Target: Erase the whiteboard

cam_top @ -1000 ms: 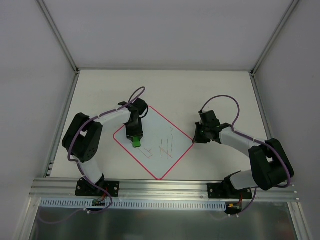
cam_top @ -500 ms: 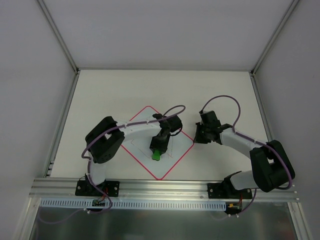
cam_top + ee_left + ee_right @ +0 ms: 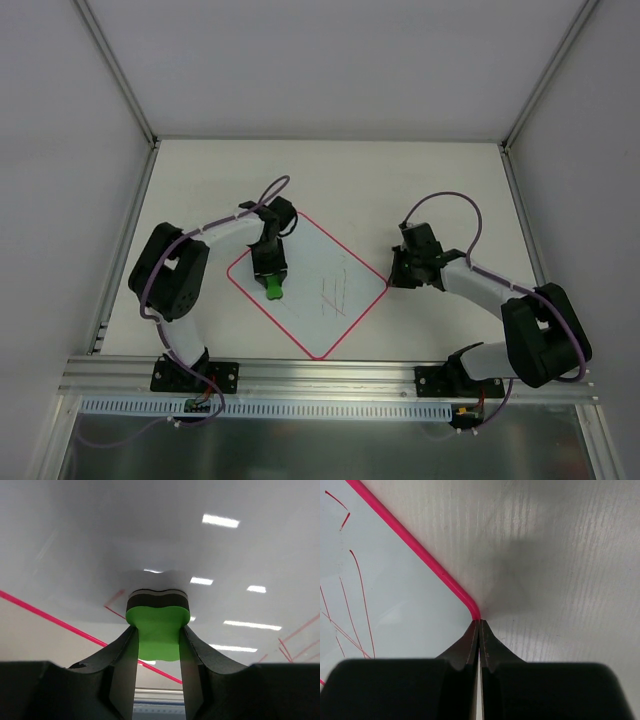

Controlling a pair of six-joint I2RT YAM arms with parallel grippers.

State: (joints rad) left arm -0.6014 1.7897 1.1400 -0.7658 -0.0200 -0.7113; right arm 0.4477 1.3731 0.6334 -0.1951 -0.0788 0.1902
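The whiteboard (image 3: 315, 255), pale with a thin red border, lies turned like a diamond in the middle of the table. Red and dark scribbles (image 3: 333, 295) remain on its lower right part. My left gripper (image 3: 273, 285) is shut on a green eraser block (image 3: 273, 288) and presses it on the board's left part. In the left wrist view the block (image 3: 157, 630) sits between my fingers on the glossy board (image 3: 150, 540). My right gripper (image 3: 392, 278) is shut and empty, its tips (image 3: 479, 622) at the board's right corner (image 3: 470, 605).
White walls with metal posts close in the table on the left, back and right. An aluminium rail (image 3: 330, 372) runs along the near edge by the arm bases. Red strokes (image 3: 360, 590) show on the board in the right wrist view.
My left gripper swept the eraser right to about the middle of the board, then back to its left part. The scribbles left of the middle are partly gone. The right arm has not moved.
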